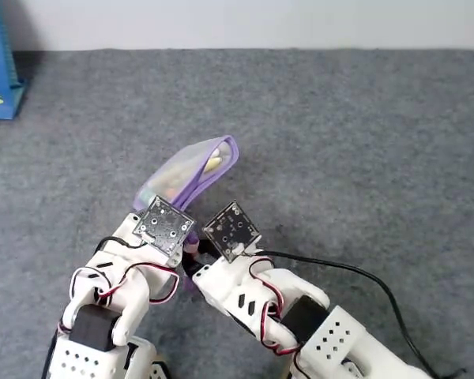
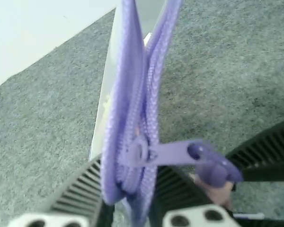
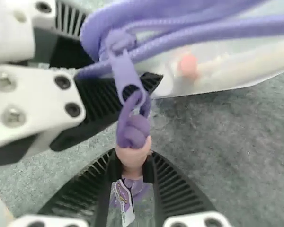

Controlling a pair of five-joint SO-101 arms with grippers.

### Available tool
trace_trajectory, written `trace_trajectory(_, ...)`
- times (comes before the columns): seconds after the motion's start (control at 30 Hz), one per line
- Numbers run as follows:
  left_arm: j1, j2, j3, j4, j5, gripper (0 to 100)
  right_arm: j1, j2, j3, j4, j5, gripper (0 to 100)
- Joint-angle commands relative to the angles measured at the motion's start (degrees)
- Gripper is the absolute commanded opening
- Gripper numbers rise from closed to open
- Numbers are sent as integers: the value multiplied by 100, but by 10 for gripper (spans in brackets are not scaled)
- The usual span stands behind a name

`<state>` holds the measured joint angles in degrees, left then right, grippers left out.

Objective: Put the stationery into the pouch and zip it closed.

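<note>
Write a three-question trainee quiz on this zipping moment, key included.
1. True or false: the left gripper is shut on one end of the pouch.
2. What does the right gripper hold? A) the end of the zipper pull; B) a loose pencil from the table; C) nothing.
3. Fill in: seen through the clear wall, the stationery lies ___ the pouch.

Key: 1 true; 2 A; 3 inside.

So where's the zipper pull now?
Left wrist view: the zipper pull juts from the pouch end clamped in the left claw, its cord held by the right claw.
</note>
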<state>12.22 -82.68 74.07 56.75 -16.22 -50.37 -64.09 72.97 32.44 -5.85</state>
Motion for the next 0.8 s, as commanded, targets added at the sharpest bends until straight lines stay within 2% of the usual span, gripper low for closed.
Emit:
trace_trajectory(0.0, -62, 0, 22, 18, 70, 9, 75, -242, -422, 4, 53, 21)
trace_trajectory(0.2, -53, 0, 22, 18, 70, 9, 66, -312, -457, 391, -220, 221)
trace_trajectory(0.4, -53, 0, 22, 18, 70, 9, -57, -312, -545, 356, -281, 176)
trace_trajectory(0.77, -79, 0, 22, 18, 70, 9, -127, -312, -563, -4, -281, 172)
